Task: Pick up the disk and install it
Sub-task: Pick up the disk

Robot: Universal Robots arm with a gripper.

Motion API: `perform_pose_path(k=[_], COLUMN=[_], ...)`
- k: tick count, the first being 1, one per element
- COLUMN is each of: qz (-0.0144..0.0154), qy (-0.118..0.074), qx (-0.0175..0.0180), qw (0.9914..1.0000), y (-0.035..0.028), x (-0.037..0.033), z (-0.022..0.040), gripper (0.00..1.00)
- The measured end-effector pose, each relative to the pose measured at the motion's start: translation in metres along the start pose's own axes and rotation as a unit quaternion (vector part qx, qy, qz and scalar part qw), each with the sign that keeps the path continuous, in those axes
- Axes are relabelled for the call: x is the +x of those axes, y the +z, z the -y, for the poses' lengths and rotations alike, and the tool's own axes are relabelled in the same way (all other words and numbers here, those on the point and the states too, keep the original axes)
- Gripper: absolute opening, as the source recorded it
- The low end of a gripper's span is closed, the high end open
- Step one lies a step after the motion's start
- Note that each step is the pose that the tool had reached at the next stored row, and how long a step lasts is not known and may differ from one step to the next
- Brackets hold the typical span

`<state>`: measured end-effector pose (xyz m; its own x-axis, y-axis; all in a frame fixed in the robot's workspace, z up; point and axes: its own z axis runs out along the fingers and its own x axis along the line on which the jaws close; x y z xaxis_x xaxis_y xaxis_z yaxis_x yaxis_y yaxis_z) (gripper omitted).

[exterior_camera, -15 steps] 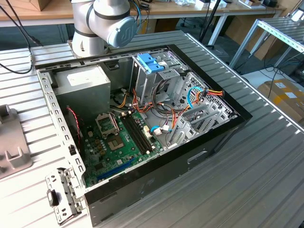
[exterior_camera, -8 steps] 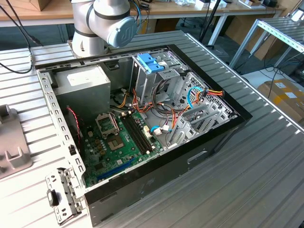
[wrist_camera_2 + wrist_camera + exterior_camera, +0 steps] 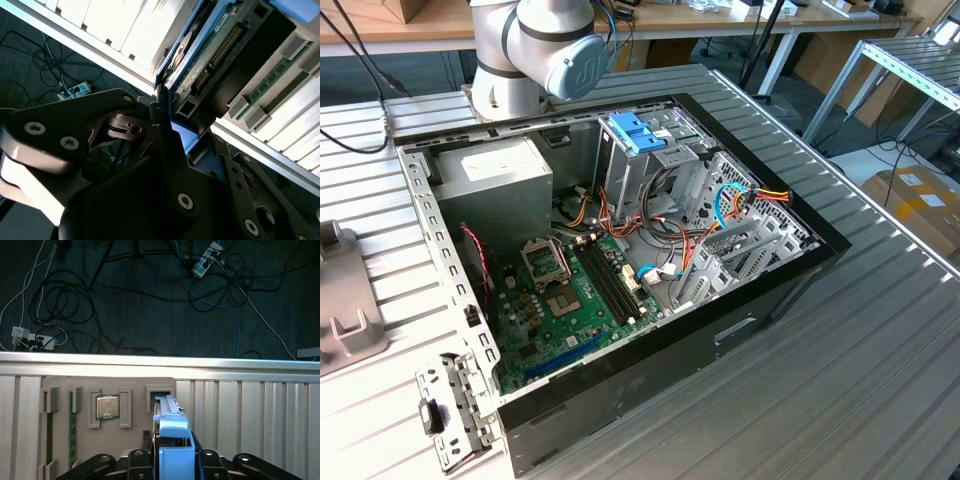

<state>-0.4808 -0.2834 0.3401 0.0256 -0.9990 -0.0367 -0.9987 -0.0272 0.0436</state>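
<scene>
The disk (image 3: 173, 437) is held on edge above a pale grey parts fixture (image 3: 135, 385); its light-blue frame faces the camera in the first wrist view. In the second wrist view the disk (image 3: 200, 65) shows its circuit-board side and connector, with the blue frame running down between the black fingers (image 3: 159, 116). My gripper (image 3: 172, 456) straddles the disk, one finger on each flat side, and appears shut on it (image 3: 184, 136). The open computer case (image 3: 620, 380) lies on the table in the exterior view, apart from the gripper.
The fixture holds a processor chip (image 3: 107, 406) and memory sticks (image 3: 71, 425). The table's edge (image 3: 160, 362) runs just beyond it, with floor cables below. In the case are a drive cage with blue tabs (image 3: 638, 135), a grey power supply (image 3: 495, 172) and the motherboard (image 3: 570, 300).
</scene>
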Motion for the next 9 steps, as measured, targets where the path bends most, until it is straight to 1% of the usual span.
perform_pose_path(k=[9], qz=[0.0000], qy=[0.000], qx=[0.0000], qw=[1.00000], y=[-0.0049], x=[-0.0002], z=[-0.0002], gripper=[0.37])
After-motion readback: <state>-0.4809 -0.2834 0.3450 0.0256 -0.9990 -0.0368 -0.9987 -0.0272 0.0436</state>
